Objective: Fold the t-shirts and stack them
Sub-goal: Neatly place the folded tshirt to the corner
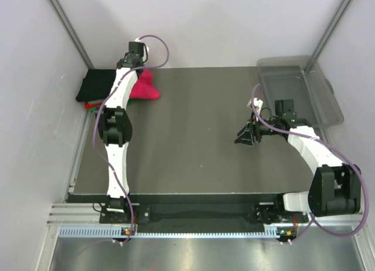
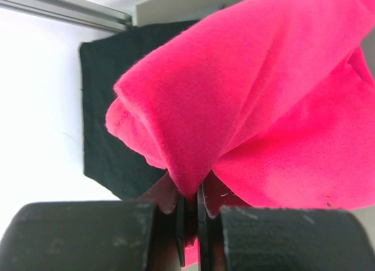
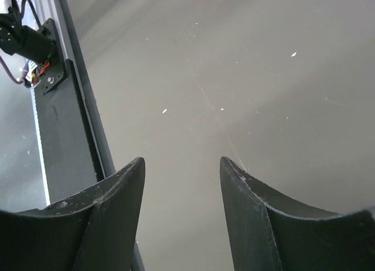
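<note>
Pinching a bunched fold of the pinkish-red t-shirt (image 2: 263, 95) in the left gripper (image 2: 191, 195), with the fingers pressed almost together on the cloth. Holding that shirt at the far left corner of the table (image 1: 193, 136), in a loose, crumpled heap just beside a folded black t-shirt (image 1: 96, 83); not possible to tell whether hanging clear of the surface or resting on it. Lying against the left wall, the black one, and showing slivers of red and green cloth (image 1: 91, 104) beneath its near edge. Hovering the right gripper (image 3: 181, 163) low over bare table on the right side, with the fingers spread fairly wide, gripping nothing and pointing toward the table's middle. Sitting well apart from the shirts, at the far right corner, a clear plastic bin (image 1: 302, 92): jutting past the table's edge, showing only its own tinted floor and walls through the open top, and lying just beyond the right arm without touching the gripper.
</note>
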